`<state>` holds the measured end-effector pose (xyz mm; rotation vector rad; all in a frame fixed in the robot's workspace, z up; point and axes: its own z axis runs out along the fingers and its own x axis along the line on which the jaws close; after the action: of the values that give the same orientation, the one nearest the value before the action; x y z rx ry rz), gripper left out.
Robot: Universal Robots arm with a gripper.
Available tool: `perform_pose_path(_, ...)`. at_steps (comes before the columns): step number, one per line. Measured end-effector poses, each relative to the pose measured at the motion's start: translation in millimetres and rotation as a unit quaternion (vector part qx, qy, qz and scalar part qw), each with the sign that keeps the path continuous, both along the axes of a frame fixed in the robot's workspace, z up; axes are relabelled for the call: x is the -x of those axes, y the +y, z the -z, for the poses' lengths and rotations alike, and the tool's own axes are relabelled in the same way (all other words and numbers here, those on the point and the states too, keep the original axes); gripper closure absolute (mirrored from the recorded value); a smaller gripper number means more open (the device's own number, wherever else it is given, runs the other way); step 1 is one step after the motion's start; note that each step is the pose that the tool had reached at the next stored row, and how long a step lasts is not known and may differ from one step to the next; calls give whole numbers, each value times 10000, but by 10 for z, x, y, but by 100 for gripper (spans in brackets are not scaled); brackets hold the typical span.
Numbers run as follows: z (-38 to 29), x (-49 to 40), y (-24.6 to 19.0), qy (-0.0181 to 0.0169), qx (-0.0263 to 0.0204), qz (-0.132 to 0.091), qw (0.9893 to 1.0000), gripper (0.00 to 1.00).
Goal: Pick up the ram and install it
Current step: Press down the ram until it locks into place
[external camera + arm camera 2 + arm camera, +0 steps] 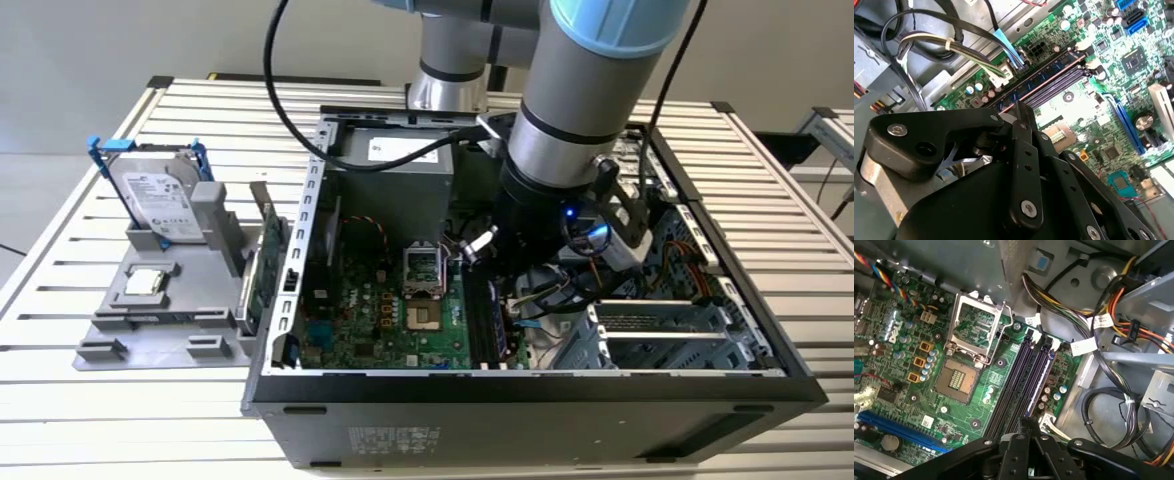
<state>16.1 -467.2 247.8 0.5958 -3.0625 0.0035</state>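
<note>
Looking at the gripper (1029,424) first, we find its tip low inside the computer case (534,385), right over the memory slots (1019,382). We cannot tell how far open it is, or whether it has hold of anything.

What we take for the ram (1040,382) is the thin blue-tinged strip standing on edge in the slot nearest the cable bundle (1104,320), running away from the tip; in the second wrist view it (1046,75) lies along the same slot. Whether it is fully seated is unclear.

To do this step well, in our judgement, the stick must stay square to the slot and go straight down, with even pressure along its length. The white end clips (1054,344) should be free to close, and the wrist must stay off the cables beside it.
</note>
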Motion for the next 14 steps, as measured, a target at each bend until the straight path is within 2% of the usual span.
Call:
perform_pose_path(7, 0, 0, 5, 10, 1, -399, 9992, 100)
perform_pose_path(14, 0, 0, 6, 17, 0, -790, 9969, 100)
